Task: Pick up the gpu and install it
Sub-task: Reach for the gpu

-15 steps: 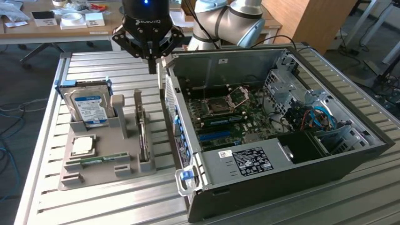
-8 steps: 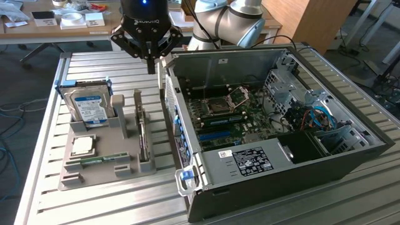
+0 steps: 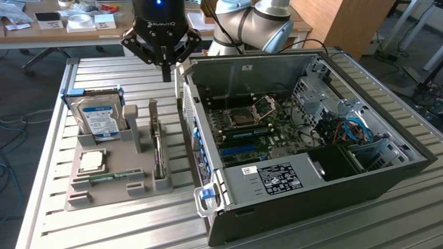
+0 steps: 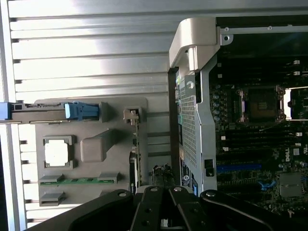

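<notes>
The slatted table (image 3: 104, 231) carries the open computer case (image 3: 291, 207) and, just beside it, a grey holder tray (image 3: 111, 199). The gpu (image 3: 158, 150) stands edge-on in the tray slot nearest the case. It is likely light, stiff and fragile, and best pinched across its upper edge. The gripper (image 3: 167, 77) hangs above it, fingers closed on nothing.

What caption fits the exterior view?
Shut gripper hovers near the graphics card in a holder beside the open computer case.
</notes>
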Robot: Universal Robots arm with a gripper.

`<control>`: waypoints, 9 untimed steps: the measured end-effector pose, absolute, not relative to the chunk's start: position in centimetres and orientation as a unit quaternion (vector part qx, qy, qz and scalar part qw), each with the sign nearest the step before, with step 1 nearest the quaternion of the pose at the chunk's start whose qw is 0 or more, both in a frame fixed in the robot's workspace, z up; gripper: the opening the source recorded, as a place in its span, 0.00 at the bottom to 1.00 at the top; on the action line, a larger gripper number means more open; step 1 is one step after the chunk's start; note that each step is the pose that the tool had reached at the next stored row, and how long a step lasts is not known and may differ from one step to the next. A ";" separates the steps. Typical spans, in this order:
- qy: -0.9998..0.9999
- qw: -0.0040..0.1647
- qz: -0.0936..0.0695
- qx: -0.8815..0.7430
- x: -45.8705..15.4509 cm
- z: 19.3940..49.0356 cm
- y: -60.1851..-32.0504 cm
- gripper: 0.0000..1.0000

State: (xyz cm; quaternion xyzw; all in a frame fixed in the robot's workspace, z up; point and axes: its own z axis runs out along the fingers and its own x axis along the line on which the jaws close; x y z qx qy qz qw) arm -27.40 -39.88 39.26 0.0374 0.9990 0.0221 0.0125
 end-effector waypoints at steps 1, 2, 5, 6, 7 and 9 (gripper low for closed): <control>0.999 0.012 0.022 0.037 -27.4 39.3 -39.9 0.11; 0.999 0.012 0.022 0.037 -27.4 39.3 -39.9 0.11; 0.999 0.012 0.022 0.037 -27.4 39.3 -40.1 0.11; 0.999 0.012 0.022 0.037 -27.4 39.3 -40.2 0.11; 0.999 0.012 0.022 0.037 -27.4 39.3 -40.3 0.11; 0.999 0.012 0.022 0.038 -27.5 39.3 -40.3 0.11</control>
